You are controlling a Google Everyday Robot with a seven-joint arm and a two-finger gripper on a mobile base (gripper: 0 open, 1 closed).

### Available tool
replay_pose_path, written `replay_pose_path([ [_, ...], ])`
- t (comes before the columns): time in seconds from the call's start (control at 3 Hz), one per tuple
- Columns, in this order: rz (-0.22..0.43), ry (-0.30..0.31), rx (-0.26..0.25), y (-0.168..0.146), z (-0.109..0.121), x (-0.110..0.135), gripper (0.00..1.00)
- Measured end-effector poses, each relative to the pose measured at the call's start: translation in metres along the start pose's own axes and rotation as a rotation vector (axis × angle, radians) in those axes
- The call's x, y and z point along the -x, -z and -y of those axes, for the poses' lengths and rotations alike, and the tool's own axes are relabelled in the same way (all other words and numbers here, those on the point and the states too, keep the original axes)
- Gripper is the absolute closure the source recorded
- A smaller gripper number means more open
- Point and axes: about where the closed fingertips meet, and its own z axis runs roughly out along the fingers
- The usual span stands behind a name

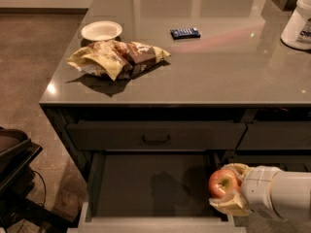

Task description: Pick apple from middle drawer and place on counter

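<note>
The apple [222,182] is red with a yellowish patch and sits between the pale fingers of my gripper [226,185], which is shut on it. The gripper comes in from the lower right and holds the apple above the right end of the open middle drawer [146,183], a shallow dark grey tray with a lighter front edge. The counter [218,57] is a glossy grey-brown top above the drawers.
On the counter lie a crumpled chip bag [116,58], a small white bowl [101,31], a dark blue packet [185,32] and a white jug [299,21] at the far right. The shut top drawer [155,136] has a black handle. Dark robot base parts [14,174] stand at the left.
</note>
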Motion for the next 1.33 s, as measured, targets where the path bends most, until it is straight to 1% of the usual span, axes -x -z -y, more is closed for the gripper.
replay_pose_path([
  [0.33,0.006,0.085,-0.037,0.02,0.015,0.027,1.0],
  [0.67,0.02,0.266,-0.068,0.042,0.037,0.091,1.0],
  [1.0,0.065,0.412,-0.081,0.054,0.064,0.16,1.0],
  [1.33,0.083,0.432,-0.102,0.061,0.069,0.176,1.0],
])
